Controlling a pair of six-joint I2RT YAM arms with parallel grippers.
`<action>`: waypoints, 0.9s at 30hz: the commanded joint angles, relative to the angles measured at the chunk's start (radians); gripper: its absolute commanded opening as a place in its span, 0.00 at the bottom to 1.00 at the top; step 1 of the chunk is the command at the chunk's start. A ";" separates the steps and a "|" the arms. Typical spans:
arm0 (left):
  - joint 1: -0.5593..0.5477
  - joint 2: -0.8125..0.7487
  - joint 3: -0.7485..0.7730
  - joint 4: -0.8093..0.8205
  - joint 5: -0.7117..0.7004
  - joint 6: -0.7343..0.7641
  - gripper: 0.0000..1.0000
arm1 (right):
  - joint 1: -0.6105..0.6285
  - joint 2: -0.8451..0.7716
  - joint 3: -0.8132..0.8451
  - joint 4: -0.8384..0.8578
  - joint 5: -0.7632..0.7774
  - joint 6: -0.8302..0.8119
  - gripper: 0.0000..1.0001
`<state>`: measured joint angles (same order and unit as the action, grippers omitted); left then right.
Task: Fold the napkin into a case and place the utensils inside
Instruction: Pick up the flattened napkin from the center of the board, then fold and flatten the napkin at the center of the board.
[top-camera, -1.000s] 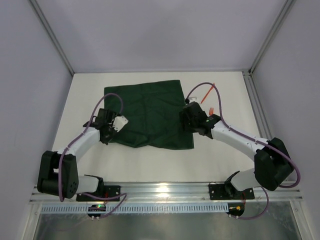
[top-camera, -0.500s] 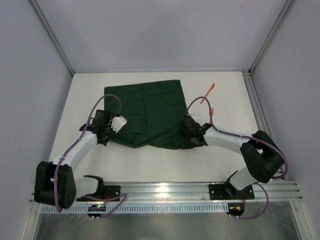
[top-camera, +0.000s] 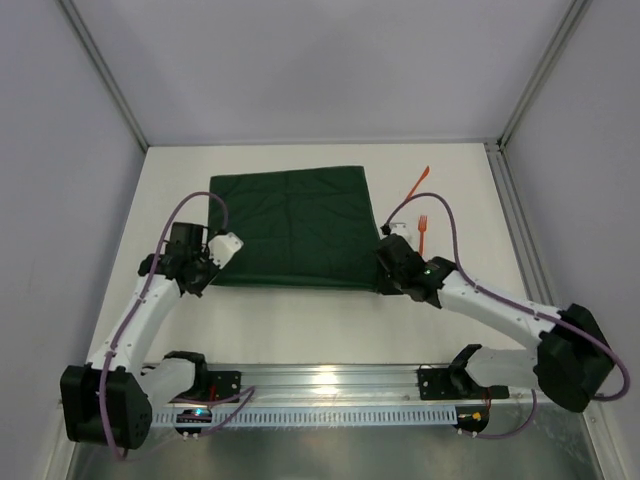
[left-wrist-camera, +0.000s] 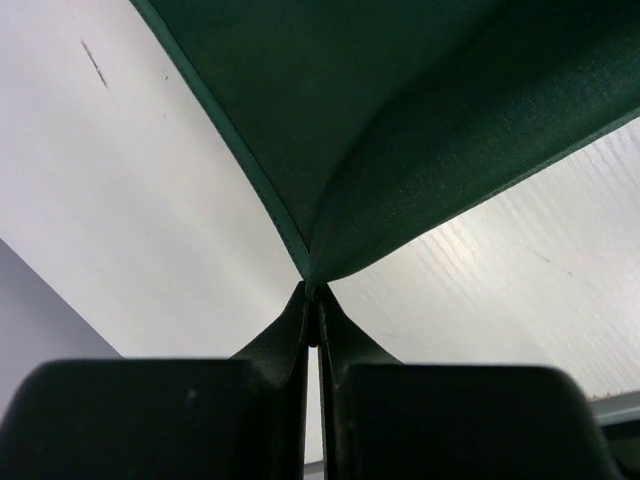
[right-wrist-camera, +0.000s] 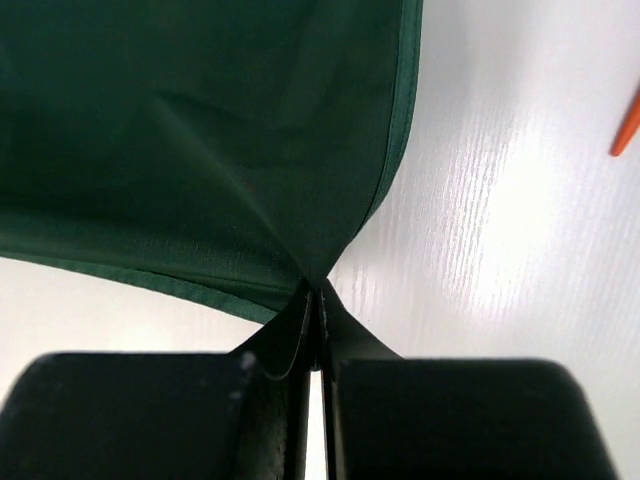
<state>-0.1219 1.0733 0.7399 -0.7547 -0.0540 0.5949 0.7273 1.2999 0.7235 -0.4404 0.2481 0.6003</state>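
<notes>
The dark green napkin (top-camera: 290, 228) lies spread on the white table, pulled taut along its near edge. My left gripper (top-camera: 203, 272) is shut on its near left corner (left-wrist-camera: 312, 275). The right gripper (top-camera: 383, 283) is shut on the near right corner (right-wrist-camera: 318, 270). Both corners are lifted slightly off the table. Two orange utensils lie right of the cloth: a pointed knife-like piece (top-camera: 417, 186) and a fork (top-camera: 422, 234). One orange tip (right-wrist-camera: 626, 128) shows at the edge of the right wrist view.
Metal frame posts (top-camera: 518, 102) and grey walls enclose the table on three sides. An aluminium rail (top-camera: 330, 382) runs along the near edge by the arm bases. The right arm's purple cable (top-camera: 452, 232) loops above the fork.
The right gripper closed on the napkin's near right corner. Both arms drew apart and toward the near edge, flattening the crumpled cloth into a taut rectangle.
</notes>
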 joint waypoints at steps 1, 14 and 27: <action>0.028 -0.052 0.059 -0.119 0.023 0.060 0.00 | -0.003 -0.166 0.046 -0.145 0.019 -0.022 0.04; 0.028 -0.186 0.191 -0.488 0.186 0.091 0.00 | 0.076 -0.369 0.241 -0.572 -0.167 -0.083 0.04; 0.030 0.080 0.386 -0.258 0.149 -0.053 0.00 | -0.201 -0.130 0.370 -0.408 -0.351 -0.339 0.04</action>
<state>-0.1001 1.0603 1.0550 -1.1542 0.1150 0.6014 0.6262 1.0534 1.0592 -0.9440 -0.0090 0.3817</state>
